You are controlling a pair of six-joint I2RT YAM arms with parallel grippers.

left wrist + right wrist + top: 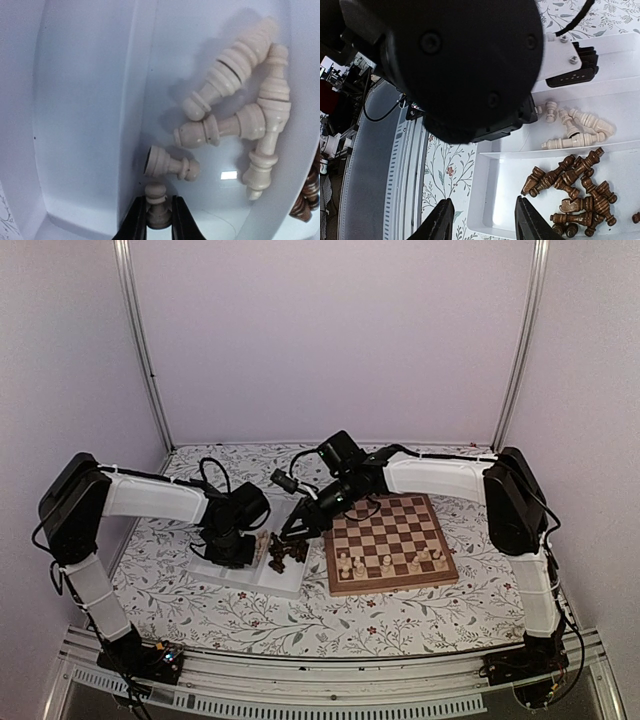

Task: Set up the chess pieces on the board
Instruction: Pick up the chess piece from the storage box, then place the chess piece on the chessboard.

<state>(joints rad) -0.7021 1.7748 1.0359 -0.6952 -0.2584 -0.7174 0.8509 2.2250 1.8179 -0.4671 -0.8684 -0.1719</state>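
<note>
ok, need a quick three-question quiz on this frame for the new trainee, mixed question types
1. True or false: the dark pieces and the cream pieces lie in separate compartments of the tray.
2. Pick one. Between the left jaws is: A) a cream pawn, B) a dark piece, C) nothing.
3. Short answer: how do the right jaws stand, and do they hold anything?
Key: 1 true; 2 A; 3 open, holding nothing.
</note>
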